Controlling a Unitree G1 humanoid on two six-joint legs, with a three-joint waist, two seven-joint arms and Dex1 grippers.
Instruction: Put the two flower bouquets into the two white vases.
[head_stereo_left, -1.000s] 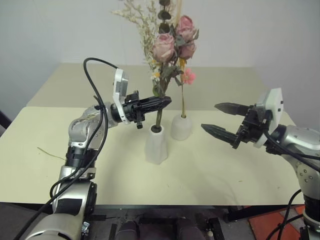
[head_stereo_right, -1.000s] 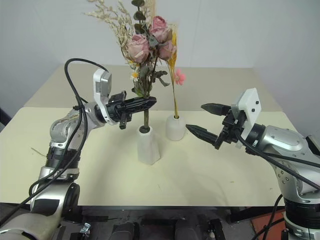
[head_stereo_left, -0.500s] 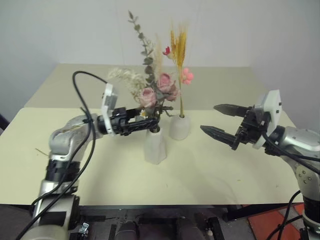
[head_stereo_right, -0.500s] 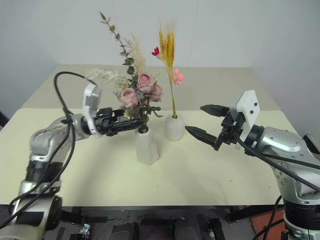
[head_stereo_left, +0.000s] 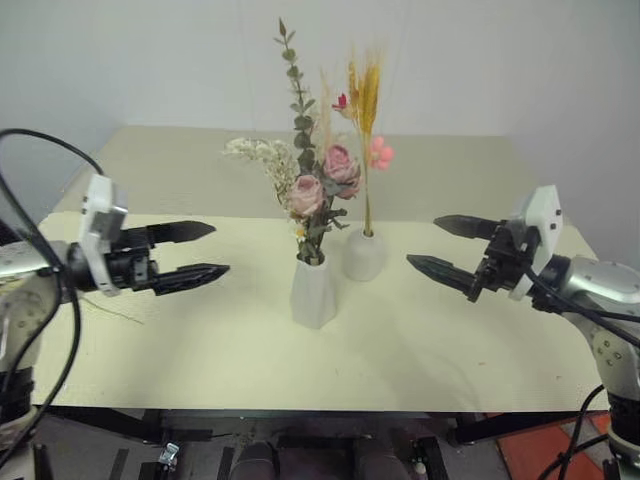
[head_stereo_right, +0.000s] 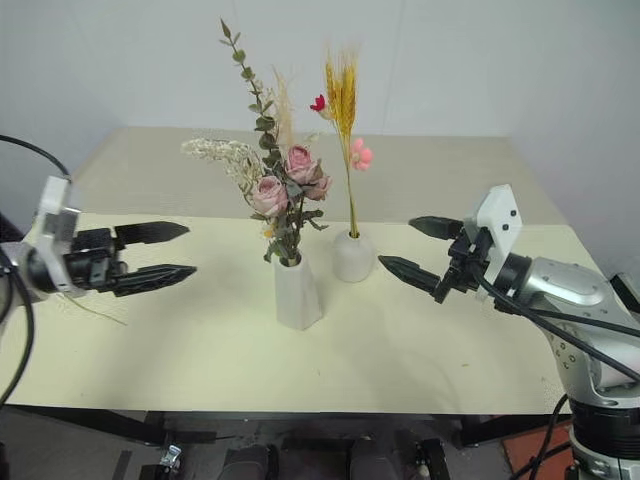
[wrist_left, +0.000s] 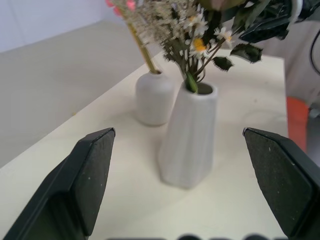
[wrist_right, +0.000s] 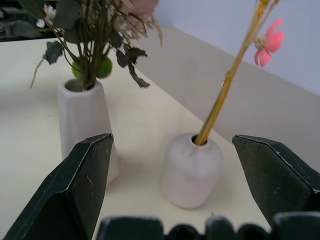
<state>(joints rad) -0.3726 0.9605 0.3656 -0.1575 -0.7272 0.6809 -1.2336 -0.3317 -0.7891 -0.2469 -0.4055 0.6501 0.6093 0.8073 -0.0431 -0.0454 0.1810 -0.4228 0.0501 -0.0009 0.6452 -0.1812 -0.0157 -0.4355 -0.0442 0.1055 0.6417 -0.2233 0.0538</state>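
No writing or brand mark is legible on any item. Centre of the cream table (head_stereo_left: 240, 360): the taller faceted white vase (head_stereo_left: 313, 292) holds the bushy bouquet (head_stereo_left: 312, 190) of dusty-pink roses, white sprigs and a tall eucalyptus stem. Just beside it, at about 1 o'clock, the shorter rounded white vase (head_stereo_left: 363, 256) holds the slim bouquet (head_stereo_left: 364, 110) of yellow wheat-like stalks with small pink and red blooms. Both vases stand upright, well in from the table's edges. At 9 o'clock of the vases, the left gripper (head_stereo_left: 202, 251) hovers with fingers spread wide and empty; at 3 o'clock, the right gripper (head_stereo_left: 437, 245) likewise spread wide, empty. Bare tabletop separates each gripper from the vases.
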